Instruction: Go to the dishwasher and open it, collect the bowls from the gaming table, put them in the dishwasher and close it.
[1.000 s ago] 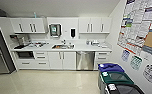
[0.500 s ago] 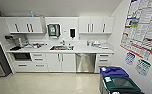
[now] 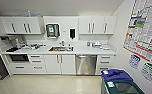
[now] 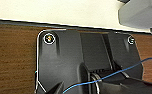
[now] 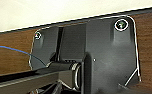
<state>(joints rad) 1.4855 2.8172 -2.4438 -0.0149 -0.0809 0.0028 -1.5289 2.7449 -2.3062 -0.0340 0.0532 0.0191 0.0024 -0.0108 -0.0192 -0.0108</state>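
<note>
White kitchenette: the dishwasher (image 3: 86,64) stands shut under the counter (image 3: 97,51), right of the sink (image 3: 60,48). We should approach squarely, facing its bar handle (image 3: 86,56). Whether either claw is wide or narrow, we cannot tell.

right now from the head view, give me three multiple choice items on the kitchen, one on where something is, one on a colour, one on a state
1. Where does the dishwasher sit?
A. under the counter, right of the sink
B. under the oven
C. beside the bins

2. What colour is the lid of the farther bin?
A. red
B. blue-purple
C. white

3. What state is the dishwasher in?
A. door fully down
B. door shut
C. rack pulled out

Answers:
1 A, its steel front stands in the lower cabinet row just right of the doors below the sink.
2 B, the lid reads blue-purple, behind the green-rimmed bin.
3 B, the front is flush with the white cabinets and no dark interior shows.
</note>
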